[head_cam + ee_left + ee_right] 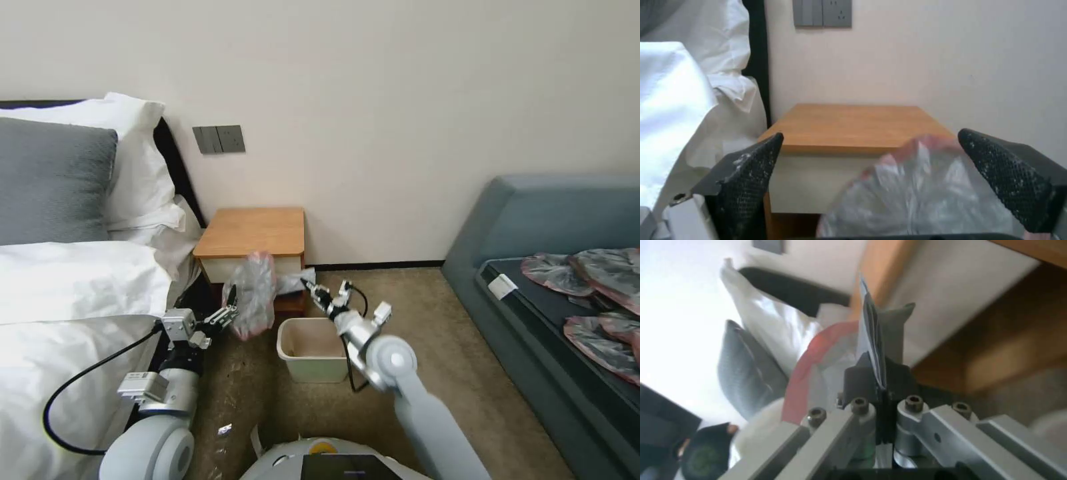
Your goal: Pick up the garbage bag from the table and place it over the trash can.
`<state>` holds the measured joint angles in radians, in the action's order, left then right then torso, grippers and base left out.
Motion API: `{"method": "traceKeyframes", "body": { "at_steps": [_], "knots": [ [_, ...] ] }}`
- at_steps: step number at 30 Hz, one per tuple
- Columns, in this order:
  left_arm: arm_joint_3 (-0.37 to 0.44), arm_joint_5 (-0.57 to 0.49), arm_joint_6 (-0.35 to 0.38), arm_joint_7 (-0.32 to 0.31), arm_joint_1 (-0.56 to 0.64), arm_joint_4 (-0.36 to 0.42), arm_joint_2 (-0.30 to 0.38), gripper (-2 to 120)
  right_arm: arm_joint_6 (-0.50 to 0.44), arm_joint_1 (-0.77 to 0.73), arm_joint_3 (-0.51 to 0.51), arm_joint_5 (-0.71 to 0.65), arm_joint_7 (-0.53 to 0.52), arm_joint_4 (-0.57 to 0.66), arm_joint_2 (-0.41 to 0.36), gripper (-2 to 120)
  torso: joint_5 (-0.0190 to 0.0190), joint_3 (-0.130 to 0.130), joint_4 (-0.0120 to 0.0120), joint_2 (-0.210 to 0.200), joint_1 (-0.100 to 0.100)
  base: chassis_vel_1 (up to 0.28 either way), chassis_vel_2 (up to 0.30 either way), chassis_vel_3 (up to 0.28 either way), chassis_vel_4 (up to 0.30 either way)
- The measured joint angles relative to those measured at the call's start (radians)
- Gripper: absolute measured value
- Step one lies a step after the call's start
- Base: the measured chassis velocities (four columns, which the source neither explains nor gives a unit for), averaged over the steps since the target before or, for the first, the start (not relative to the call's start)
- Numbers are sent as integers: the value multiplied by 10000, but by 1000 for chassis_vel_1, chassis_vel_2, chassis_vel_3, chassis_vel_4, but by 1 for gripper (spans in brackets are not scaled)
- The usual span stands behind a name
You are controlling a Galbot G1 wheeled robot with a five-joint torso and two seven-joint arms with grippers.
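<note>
Between the nightstand front and the bin: right gripper [308,285] has its jaws pressed flat together on a thin edge of the garbage bag [253,293]; in the right wrist view the film stands up out of the closed fingers [876,373].

Left gripper [230,312]: jaws spread wide in the left wrist view, bag bulging between the 2 pads [751,180], neither pad seen pressing on it. In the head view it sits at the bag's left side.

Bag hangs in the air, bunched, red rim uppermost, off the table [253,232], above and to the left of the trash can [313,347].

Judgement: mouth not yet spread, bag not yet over the bin.

Risks:
1. Only 1 pinch carries the load; slick film could slide out and fall to the carpet.
2. Left jaws could close on bunched layers instead of the rim, so the mouth stays shut.
3. Pulling apart could tear the thin plastic.
</note>
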<state>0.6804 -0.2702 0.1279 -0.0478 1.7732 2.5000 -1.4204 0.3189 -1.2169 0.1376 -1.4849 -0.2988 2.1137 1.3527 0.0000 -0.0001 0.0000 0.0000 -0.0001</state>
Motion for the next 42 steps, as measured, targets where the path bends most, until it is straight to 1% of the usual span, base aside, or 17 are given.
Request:
{"method": "traceKeyframes", "body": {
  "at_steps": [6, 10, 19, 21, 22, 23, 26, 27, 30, 31, 32, 34, 35, 37, 39, 40, 42],
  "knots": [
    [-35, 12, -82, -4, -62, 0, 15, 100, 1, -1393, 196, 960, 148, 417, 44, 0, 0, 0, 0, 0, 0, 0, 0, 0, 0],
    [-66, 26, -100, -3, -91, 0, 21, 100, 28, -2083, 502, 1226, 222, 736, -43, 0, 0, 0, 0, 1, 0, 0, 0, 0, 0],
    [-117, 64, -104, -2, -130, 0, 26, 100, 398, -2770, 1225, 1302, 240, 1089, -253, 0, 1, 0, 0, 0, 0, 0, 0, 0, 0],
    [-131, 119, -104, 1, -131, 0, 12, 100, 623, -2869, 1394, 1313, 133, 1150, -238, 0, 1, 1, 0, 0, 0, 0, 0, 0, 0],
    [-133, 153, -111, 2, -127, 0, 3, 100, 781, -2915, 1481, 1297, 96, 1179, -226, 6, 0, 1, 0, 0, 0, 0, 0, 0, 0],
    [-133, 153, -111, 2, -127, 0, 3, 100, 781, -2915, 1481, 1297, 96, 1179, -226, 6, 0, 1, 0, 0, 0, 0, 0, 0, 0],
    [-132, 203, -129, 4, -109, 0, -6, 100, 880, -3057, 1584, 1296, 96, 1299, -230, 17, 0, 0, 1, 0, 1, 0, 0, 0, 0],
    [-132, 203, -129, 4, -109, 0, -6, 100, 880, -3057, 1584, 1296, 96, 1299, -230, 17, 0, 0, 1, 0, 1, 0, 0, 0, 0],
    [-130, 225, -148, 6, -81, 0, -14, 100, 879, -3254, 1726, 1353, 109, 1474, -306, 32, 1, 1, 1, 0, 0, 0, 0, 0, 0],
    [-130, 226, -150, 6, -80, 0, -15, 100, 879, -3299, 1758, 1358, 109, 1521, -325, 34, 1, 1, 0, 0, 0, 0, 0, 0, 0],
    [-130, 226, -150, 6, -80, 0, -15, 100, 879, -3299, 1758, 1358, 109, 1521, -325, 34, 1, 1, 0, 0, 0, 0, 0, 0, 0],
    [-132, 227, -173, -5, -90, 0, -17, 100, 871, -3549, 1948, 1413, 110, 1781, -429, 46, 0, 0, 1, 0, 0, 0, 0, 0, 0],
    [-132, 227, -173, -5, -90, 0, -17, 100, 871, -3549, 1948, 1413, 110, 1781, -429, 46, 0, 0, 1, 0, 0, 0, 0, 0, 0],
    [-144, 227, -188, -58, -100, 0, -22, 100, 824, -3824, 2146, 1506, 128, 2000, -485, 56, 0, 0, 1, 0, 1, 0, 0, 0, 0],
    [-152, 227, -190, -74, -102, 0, -21, 100, 781, -4059, 2293, 1537, 177, 2159, -520, 63, 1, 1, 1, 1, 1, 0, 0, 0, 0],
    [-152, 227, -190, -74, -102, 0, -21, 100, 781, -4059, 2293, 1537, 177, 2159, -520, 63, 1, 1, 1, 1, 1, 0, 0, 0, 0],
    [-174, 227, -190, -79, -116, 0, 2, 100, 761, -4384, 2519, 1558, 267, 2373, -570, 75, -1, 1, -1, 0, 0, 0, 0, 0, 0]
  ]
}}
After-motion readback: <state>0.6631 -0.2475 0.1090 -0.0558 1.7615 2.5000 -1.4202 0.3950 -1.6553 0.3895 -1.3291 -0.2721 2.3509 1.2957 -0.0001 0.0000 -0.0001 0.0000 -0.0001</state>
